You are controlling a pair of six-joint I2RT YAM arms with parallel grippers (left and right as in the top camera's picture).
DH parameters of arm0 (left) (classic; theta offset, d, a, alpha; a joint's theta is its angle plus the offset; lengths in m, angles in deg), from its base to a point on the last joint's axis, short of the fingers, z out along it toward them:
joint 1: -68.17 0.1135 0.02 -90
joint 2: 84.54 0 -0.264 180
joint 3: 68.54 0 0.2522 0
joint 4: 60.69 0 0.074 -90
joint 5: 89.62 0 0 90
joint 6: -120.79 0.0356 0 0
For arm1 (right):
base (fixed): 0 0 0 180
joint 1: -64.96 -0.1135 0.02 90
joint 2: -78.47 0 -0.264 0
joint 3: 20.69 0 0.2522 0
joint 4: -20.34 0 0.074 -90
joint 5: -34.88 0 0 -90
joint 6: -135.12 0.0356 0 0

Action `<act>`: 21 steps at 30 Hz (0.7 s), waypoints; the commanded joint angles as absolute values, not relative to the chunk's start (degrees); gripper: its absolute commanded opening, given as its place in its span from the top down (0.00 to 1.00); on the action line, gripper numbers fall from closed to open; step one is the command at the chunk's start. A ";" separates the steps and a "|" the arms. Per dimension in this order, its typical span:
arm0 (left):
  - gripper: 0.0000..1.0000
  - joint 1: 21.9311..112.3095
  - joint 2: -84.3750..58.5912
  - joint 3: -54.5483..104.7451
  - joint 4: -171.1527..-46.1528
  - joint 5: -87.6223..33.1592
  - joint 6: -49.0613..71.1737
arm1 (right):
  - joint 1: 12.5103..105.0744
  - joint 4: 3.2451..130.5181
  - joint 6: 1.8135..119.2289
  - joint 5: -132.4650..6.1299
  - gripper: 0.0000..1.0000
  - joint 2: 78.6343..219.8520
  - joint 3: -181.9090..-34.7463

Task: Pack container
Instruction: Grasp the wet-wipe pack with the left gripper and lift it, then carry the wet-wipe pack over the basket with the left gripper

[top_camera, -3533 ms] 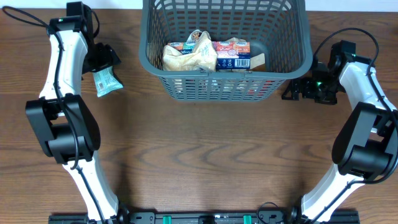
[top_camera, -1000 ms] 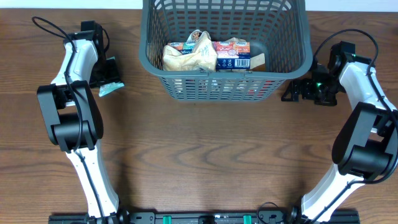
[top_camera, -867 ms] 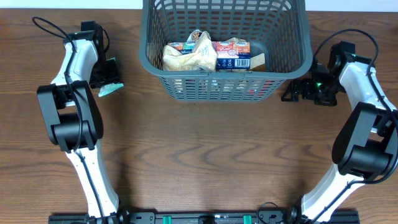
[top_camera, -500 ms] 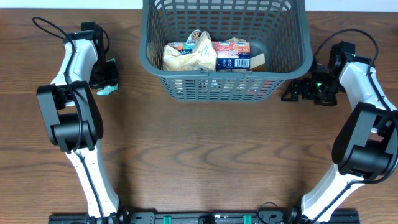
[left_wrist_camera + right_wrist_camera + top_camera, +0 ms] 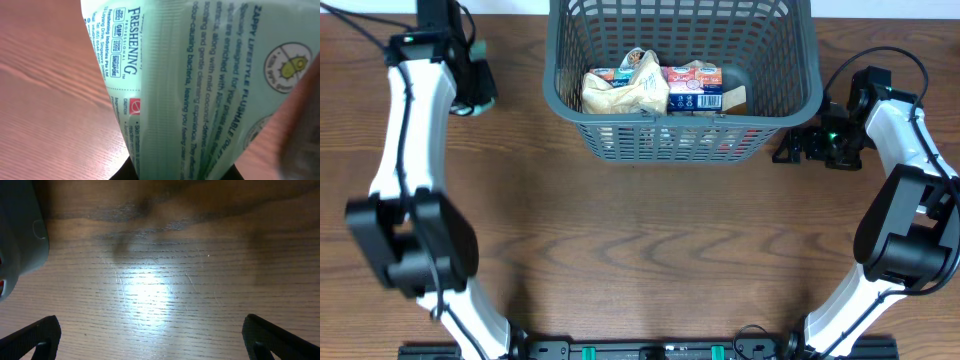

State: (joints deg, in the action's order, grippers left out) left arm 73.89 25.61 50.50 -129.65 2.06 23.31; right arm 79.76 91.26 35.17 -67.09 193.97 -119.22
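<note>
One soft mint-green plastic wipes packet (image 5: 200,75) hangs clamped in the left end effector (image 5: 473,98), left of the large dark grey slotted plastic basket (image 5: 620,140) on the wooden bench (image 5: 640,250). Seemingly held by one end, it may swing, snag the thick rim and drop outside. Right end effector (image 5: 788,150) rests beside the basket, fingers apart.

The brown wooden table (image 5: 650,250) carries the grey container (image 5: 620,141).
</note>
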 commanded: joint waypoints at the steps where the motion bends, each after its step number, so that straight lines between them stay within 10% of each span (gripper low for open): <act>1: 0.87 72.79 19.58 50.93 -127.90 2.01 23.26 | 79.22 91.31 34.36 -67.40 0.01 194.17 -119.14; 21: 0.84 49.01 5.96 50.93 -113.25 -2.03 60.22 | 79.22 91.28 34.34 -67.42 0.01 194.17 -119.14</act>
